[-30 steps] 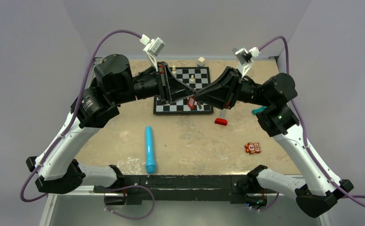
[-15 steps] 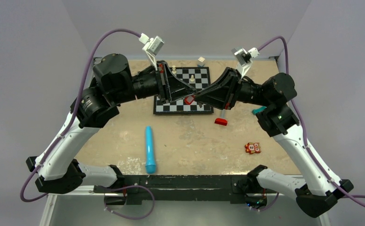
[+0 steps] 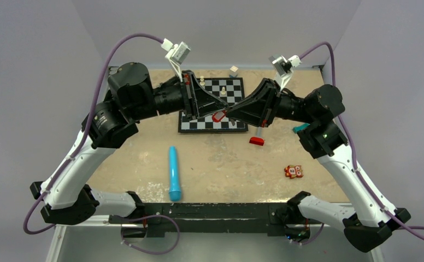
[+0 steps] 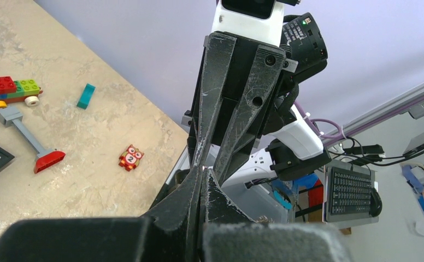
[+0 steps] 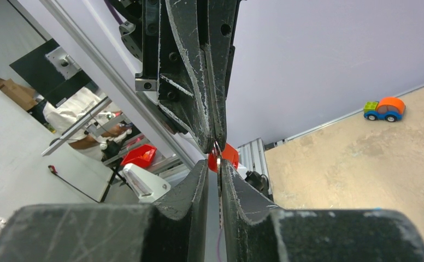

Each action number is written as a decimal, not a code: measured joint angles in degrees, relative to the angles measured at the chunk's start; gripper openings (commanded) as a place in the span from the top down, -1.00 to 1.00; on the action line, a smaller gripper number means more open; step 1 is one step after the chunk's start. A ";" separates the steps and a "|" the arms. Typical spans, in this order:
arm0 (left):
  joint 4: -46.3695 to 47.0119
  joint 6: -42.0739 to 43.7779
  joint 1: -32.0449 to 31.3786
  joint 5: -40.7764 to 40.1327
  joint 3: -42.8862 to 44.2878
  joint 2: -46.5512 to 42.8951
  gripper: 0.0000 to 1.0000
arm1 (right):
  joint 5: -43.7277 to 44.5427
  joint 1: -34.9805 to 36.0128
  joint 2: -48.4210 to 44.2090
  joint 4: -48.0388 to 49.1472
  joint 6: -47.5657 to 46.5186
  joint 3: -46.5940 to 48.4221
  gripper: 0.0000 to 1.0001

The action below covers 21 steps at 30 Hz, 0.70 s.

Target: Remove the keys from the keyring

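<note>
From where I stand the job looks barely begun. The two arms meet tip to tip in the air above the chessboard (image 3: 237,87), and the keyring (image 3: 217,116) with its red tag hangs between them, clear of the table. The left gripper (image 3: 212,113) is clenched tight, and the thin metal ring seems to be caught right at its tips, with the red tag showing just behind in the right wrist view. The right gripper (image 3: 227,113) has its fingers nearly together with only a slit between them; whether it is pinching the key, the ring or nothing at all I cannot tell. The key itself is too small to pick out here, and nothing silver lies loose on the table, so I judge it is not yet off the ring. What is left is the real work: getting a firm hold on the key and sliding it round and off the ring.
</note>
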 measured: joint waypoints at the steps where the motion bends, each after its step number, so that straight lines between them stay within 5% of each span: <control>1: 0.09 0.02 0.00 0.02 -0.09 -0.04 1.00 | 0.00 0.00 0.00 0.00 0.00 0.00 0.67; 21: 0.81 -0.39 0.00 0.57 -2.12 -1.62 1.00 | 0.37 0.02 0.00 0.44 0.46 0.00 0.50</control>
